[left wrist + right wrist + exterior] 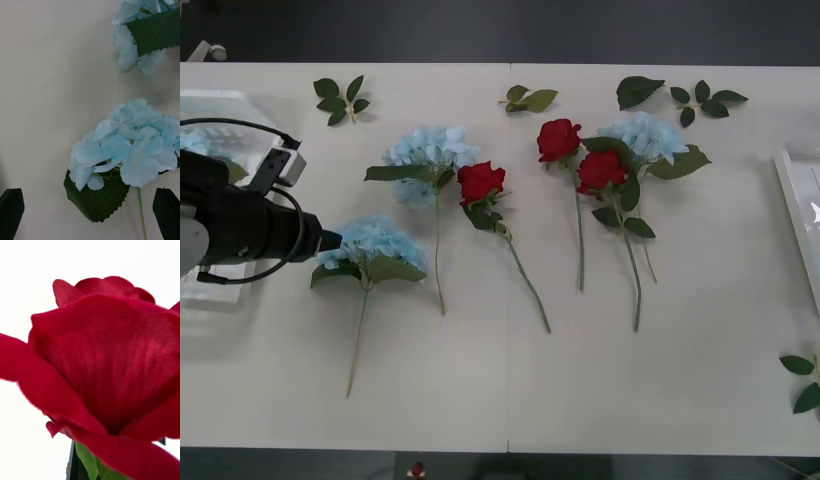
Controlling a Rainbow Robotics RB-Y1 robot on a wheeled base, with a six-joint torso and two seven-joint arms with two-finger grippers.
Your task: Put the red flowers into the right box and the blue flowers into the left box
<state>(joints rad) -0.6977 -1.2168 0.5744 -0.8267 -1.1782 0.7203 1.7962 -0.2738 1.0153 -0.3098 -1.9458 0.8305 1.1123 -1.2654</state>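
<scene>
Flowers lie spread across the white table point(480, 390): three blue flowers and three red flowers on the bare top. The nearest blue hydrangea point(370, 243) lies at the left, head toward the left box, its stem running down toward the table's near edge; the left wrist view shows it close point(127, 150), just ahead of the two black fingers point(11, 212), which stand wide apart at the corners with nothing between them. The left gripper point(330, 240) sits at the end of the dark left arm, just beside this head. A second blue head point(425, 160) lies farther back, and a third point(642, 135) sits at the right, partly under leaves. One red rose point(480, 182) lies just beside the second hydrangea; two more point(558, 140) point(601, 171) lie close together near the third blue head. A fourth rose bloom point(105, 363) sits right against the right wrist camera, with a green leaf and a dark finger edge below it; whether that gripper clamps the stem cannot be told. The left box point(210, 105) stands at the table's left edge behind the arm, a bit of blue inside it. The right box point(800, 215) shows as a pale rim at the right edge. Loose leaf sprigs point(340, 98) lie along the far side.
</scene>
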